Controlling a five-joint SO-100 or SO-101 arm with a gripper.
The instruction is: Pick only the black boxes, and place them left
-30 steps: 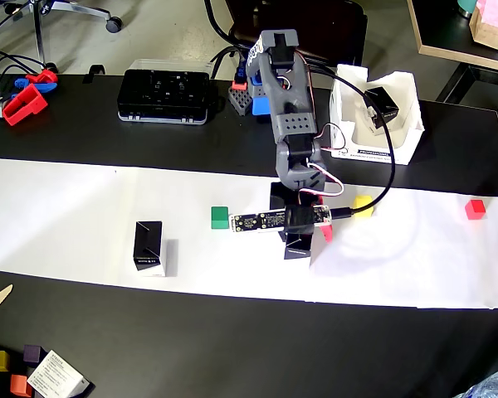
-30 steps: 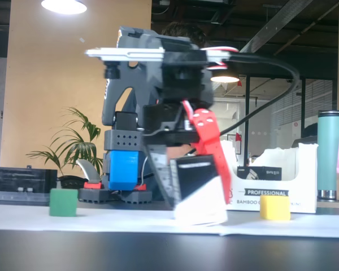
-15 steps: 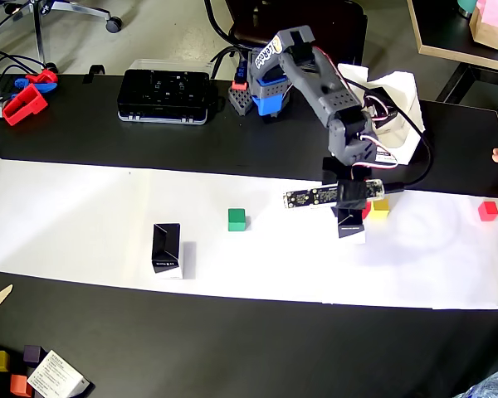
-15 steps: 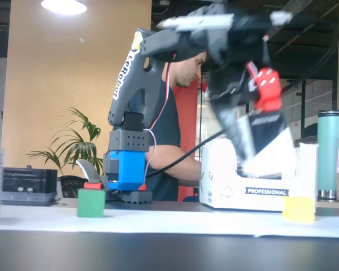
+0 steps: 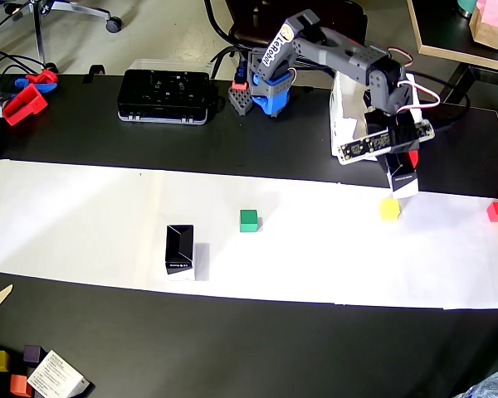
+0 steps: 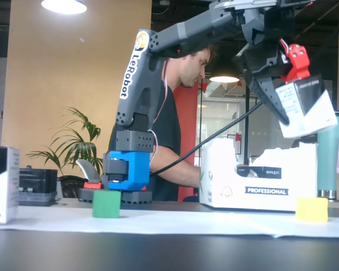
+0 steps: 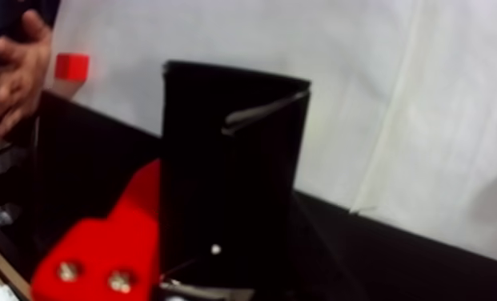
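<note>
- Fingers point(image 6: 291, 93) clamp a black box point(image 6: 305, 107), one red finger point(image 6: 296, 56) on its upper side and a dark one along its left face in the fixed view; the carton hangs tilted in the air, clear of the counter.
- Wrist view: the held black box point(image 7: 231, 172) fills the middle, with the red finger point(image 7: 107, 248) pressed against its left side, white paper behind it, and a red cube point(image 7: 71, 66) beside a person's hand point(image 7: 15, 68) at the top left.
- Overhead view: the fingers point(image 5: 402, 170) and the carried box point(image 5: 401, 176) hang over the far edge of the white paper strip point(image 5: 83, 215), towards the counter's right end, just beyond a yellow cube point(image 5: 389, 208).
- Arm pose: the arm point(image 5: 332, 54) reaches from its blue base point(image 5: 270, 91) at the far edge of the counter point(image 5: 232, 348), stretched out high to the right in the overhead view, wrist bent downward over a white tray point(image 5: 349, 116).
- Second black box point(image 5: 180, 249) stands upright on the paper, left of centre, near the strip's near edge; a green cube point(image 5: 248, 220) sits to its right, apart from it.
- The same red cube point(image 5: 496, 211) lies close to the paper's right end.
</note>
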